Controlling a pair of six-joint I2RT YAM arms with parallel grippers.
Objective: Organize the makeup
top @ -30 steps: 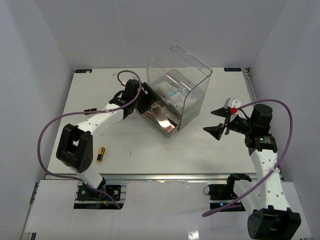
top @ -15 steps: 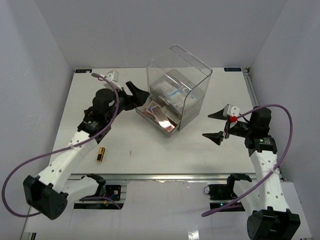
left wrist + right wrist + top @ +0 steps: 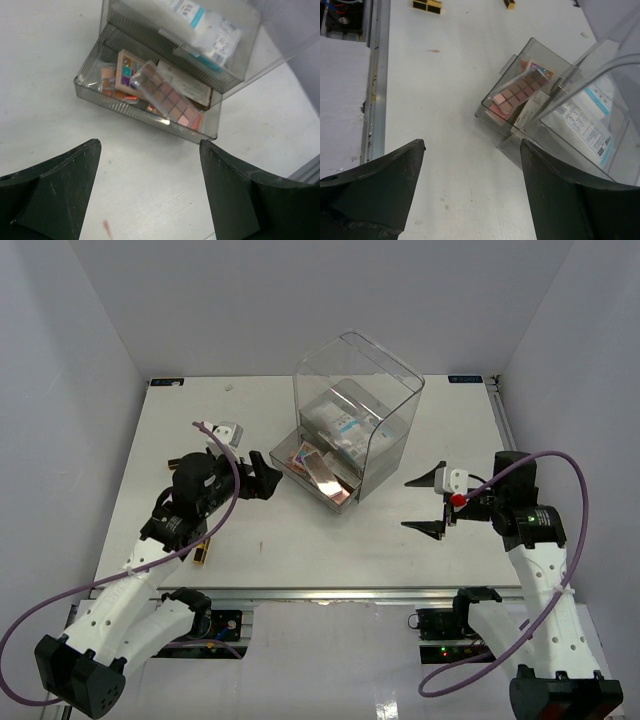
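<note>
The clear drawer box (image 3: 355, 415) stands at mid-table with its lower drawer (image 3: 312, 472) pulled open. In the left wrist view the long beige-brown palette (image 3: 167, 97) lies tilted on top of the multicolour square palette (image 3: 127, 72) and pinkish items in that drawer. White-and-blue sachets (image 3: 207, 25) fill the upper drawer. The gold lipstick tube (image 3: 201, 552) lies near the front left edge, partly under my left arm. My left gripper (image 3: 262, 480) is open and empty, just left of the drawer. My right gripper (image 3: 428, 502) is open and empty, right of the box.
The box stands upright on the white table (image 3: 300, 540). A small red smear (image 3: 106, 227) marks the table in front of the drawer. The metal rail (image 3: 375, 75) runs along the near edge. White walls close in the table.
My left arm has pulled back from the drawer toward the near left, leaving the drawer open. My right gripper has shifted slightly left and lower.
</note>
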